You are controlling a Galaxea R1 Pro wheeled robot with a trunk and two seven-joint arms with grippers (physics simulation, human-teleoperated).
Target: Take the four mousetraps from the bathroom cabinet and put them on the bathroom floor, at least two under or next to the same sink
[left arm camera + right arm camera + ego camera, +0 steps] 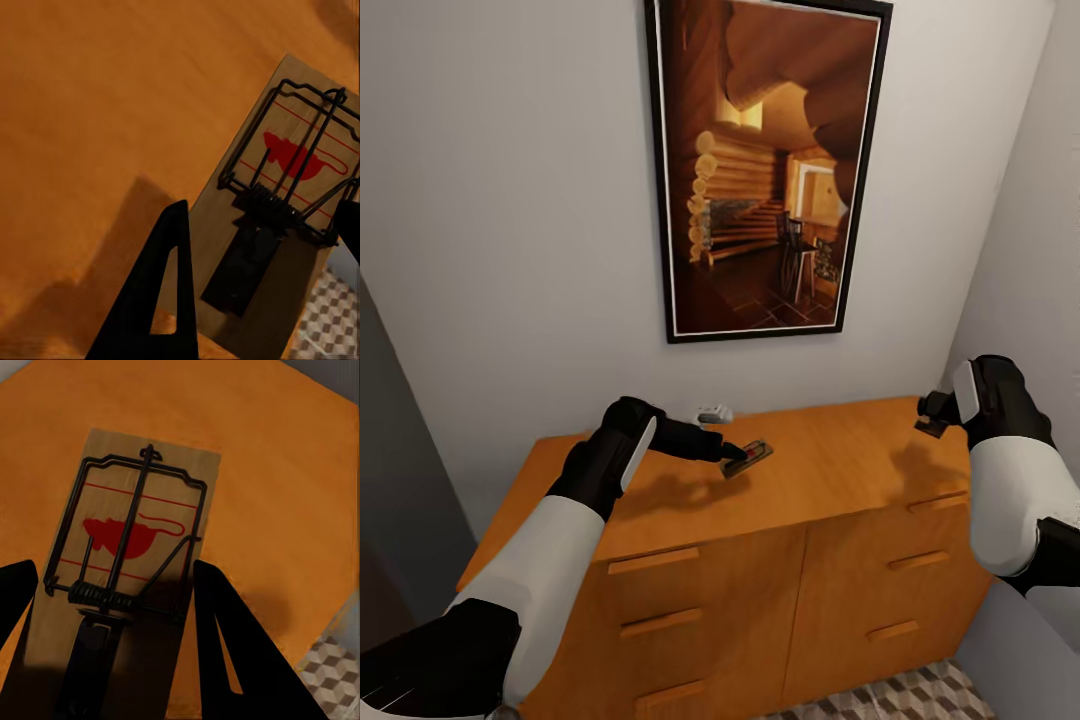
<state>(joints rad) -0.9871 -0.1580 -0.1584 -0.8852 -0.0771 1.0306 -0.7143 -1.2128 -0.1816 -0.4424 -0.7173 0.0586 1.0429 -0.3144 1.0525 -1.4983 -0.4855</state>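
My left fingers are clamped on the near end of one mousetrap, holding it just over the top of the cabinet, roughly mid-way along it. In the left wrist view that trap sits between the two dark fingers, its wire bar and red mark pointing away from me, with tile showing past its edge, so I judge it is lifted off the wood.

Further right, my right fingers grip a second mousetrap by its spring end, over the orange top near the cabinet's right corner. From the head camera the right gripper hangs above that corner, the trap itself too small to make out there.

These traps look light, stiff and flat: thin wood with wire on top. I would hold them by the long wooden edges at the spring end, away from the bar, since a pinch on the wire could slip or trip it. A strip of bathroom floor shows below the drawers.
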